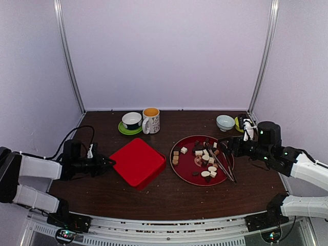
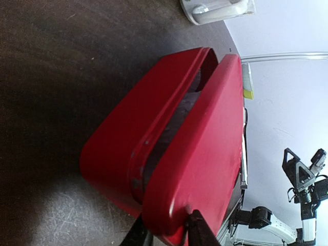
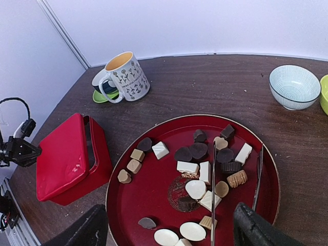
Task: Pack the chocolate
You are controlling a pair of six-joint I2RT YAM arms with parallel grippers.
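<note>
One red lid (image 2: 205, 154) ajar, clamped by left gripper (image 2: 168, 233); right gripper (image 3: 171, 233), open, likely fetches tongs (image 3: 212, 195) at tray's (image 3: 123, 205) three o'clock next.

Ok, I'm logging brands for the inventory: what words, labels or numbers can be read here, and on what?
No text here can be read.
Red plate, centre emblem: may hold lettering, too blurred to read.
Mug: flower drawings only, no letters.
Red box: plain lid, no label showing.
</note>
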